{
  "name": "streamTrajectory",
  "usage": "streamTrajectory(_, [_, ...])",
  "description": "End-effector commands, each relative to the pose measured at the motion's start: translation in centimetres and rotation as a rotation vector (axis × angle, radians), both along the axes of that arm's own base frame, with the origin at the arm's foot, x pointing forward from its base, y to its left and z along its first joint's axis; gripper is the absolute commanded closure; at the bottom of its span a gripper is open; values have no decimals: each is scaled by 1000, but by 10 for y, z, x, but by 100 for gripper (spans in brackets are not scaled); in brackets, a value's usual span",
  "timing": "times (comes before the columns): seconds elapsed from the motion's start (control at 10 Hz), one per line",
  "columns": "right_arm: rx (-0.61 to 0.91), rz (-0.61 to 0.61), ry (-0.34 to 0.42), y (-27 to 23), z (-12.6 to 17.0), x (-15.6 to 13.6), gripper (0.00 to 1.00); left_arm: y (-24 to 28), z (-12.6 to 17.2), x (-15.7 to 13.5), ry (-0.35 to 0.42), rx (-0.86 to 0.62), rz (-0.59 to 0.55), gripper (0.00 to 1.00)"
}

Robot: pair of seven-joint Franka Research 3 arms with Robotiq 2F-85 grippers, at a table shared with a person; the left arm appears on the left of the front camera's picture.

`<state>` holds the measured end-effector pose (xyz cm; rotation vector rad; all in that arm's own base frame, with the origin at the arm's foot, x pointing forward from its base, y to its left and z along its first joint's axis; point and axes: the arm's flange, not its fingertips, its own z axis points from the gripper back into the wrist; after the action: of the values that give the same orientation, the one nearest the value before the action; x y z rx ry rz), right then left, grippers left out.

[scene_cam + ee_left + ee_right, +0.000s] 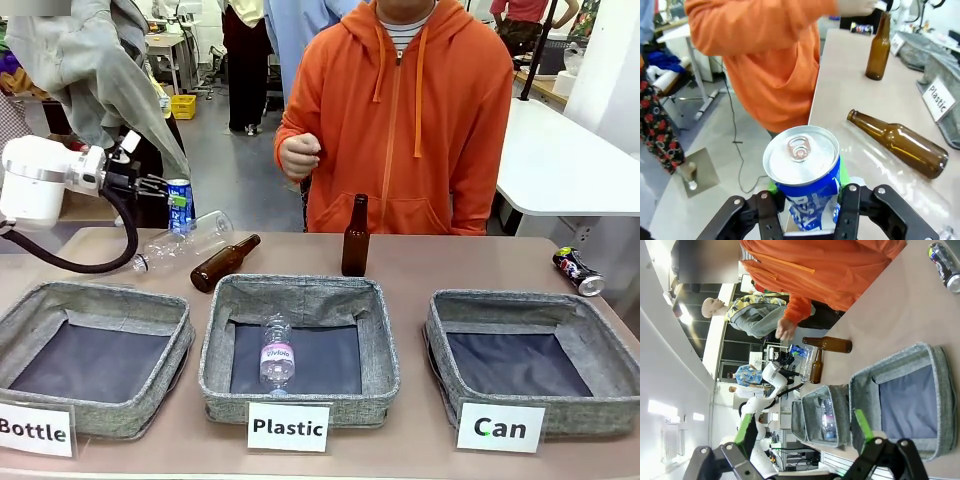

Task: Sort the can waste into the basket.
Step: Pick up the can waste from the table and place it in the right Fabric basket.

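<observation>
The table (440, 262) ran across the whole frame, with the Can basket (508, 303) at its lower right, well apart from my work. My left gripper (807, 212), at the upper left of the front view, was pinched on the blue can (179, 203), which it held upright. My right gripper (802, 429) stood spread and carried nothing. The dark crushed can (578, 270) lay at the right edge, just behind that basket. For a clean carry, I judged I should keep the can level, pass above the standing brown bottle (355, 235), and release only over the basket's dark floor.
</observation>
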<state>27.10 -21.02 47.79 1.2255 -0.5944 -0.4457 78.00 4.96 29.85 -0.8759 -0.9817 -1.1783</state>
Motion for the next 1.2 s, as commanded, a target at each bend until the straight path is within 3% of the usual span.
streamTrajectory(0.0, [2,-3,-33,0,2,4,0,5,44,-27,-42,-23,-27,100])
streamTrajectory(0.3, [2,-3,-33,0,2,4,0,20,159,-118,-180,54,-60,100])
streamTrajectory(0.5, [2,-3,-33,0,2,4,0,30,219,-212,-93,8,-154,100])
streamTrajectory(0.7, [2,-3,-33,0,2,4,0,39,229,-294,5,118,-236,100])
streamTrajectory(0.8, [2,-3,-33,0,2,4,0,39,217,-333,6,191,-238,100])
streamTrajectory(0.9, [2,-3,-33,0,2,4,0,36,200,-368,-82,226,-177,100])
streamTrajectory(1.1, [2,-3,-33,0,2,4,0,28,172,-394,-128,275,-191,100])
